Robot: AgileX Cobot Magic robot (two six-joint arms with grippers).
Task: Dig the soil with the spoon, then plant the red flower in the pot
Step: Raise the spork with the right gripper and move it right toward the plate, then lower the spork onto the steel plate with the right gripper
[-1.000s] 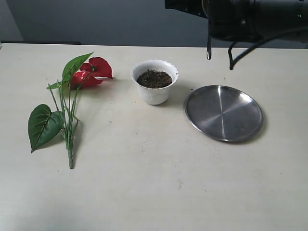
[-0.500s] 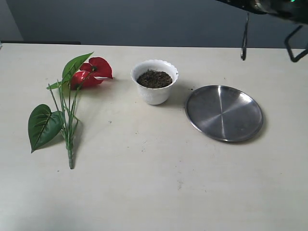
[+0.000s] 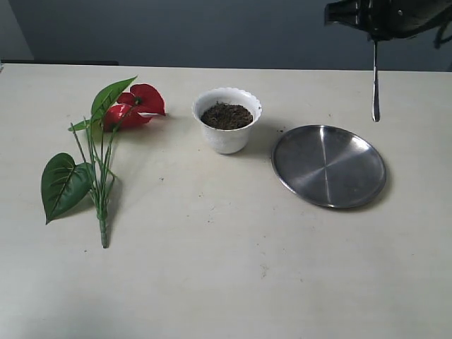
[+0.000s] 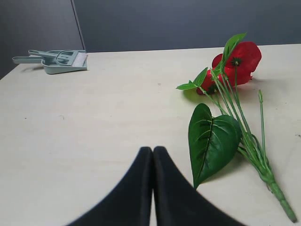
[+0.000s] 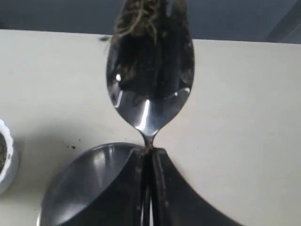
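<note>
Shiny steel spoon (image 5: 149, 89); seemingly plastic pot (image 3: 227, 140).

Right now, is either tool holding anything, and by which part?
Right tool grips the spoon by its handle, just behind the bowl. Left tool is shut on nothing.

**A:** What lies where on the tabletop (image 3: 226, 275)?

**B:** The flower (image 3: 143, 101) lies flat at the left, with its bloom toward the back and its stem end toward the front. The pot (image 3: 227, 139) stands in the middle, just right of the bloom, with the soil (image 3: 226, 115) in it.

**A:** And right of the pot?

**B:** The plate (image 3: 328, 169) lies near it but apart, a little further forward. The spoon (image 3: 376, 85) hangs upright above the plate's far right side, clamped between the right fingers (image 5: 124, 202).

**A:** Anything else?

**B:** A dustpan (image 4: 61, 60) sits near an edge of the tabletop, well apart from the flower.
</note>
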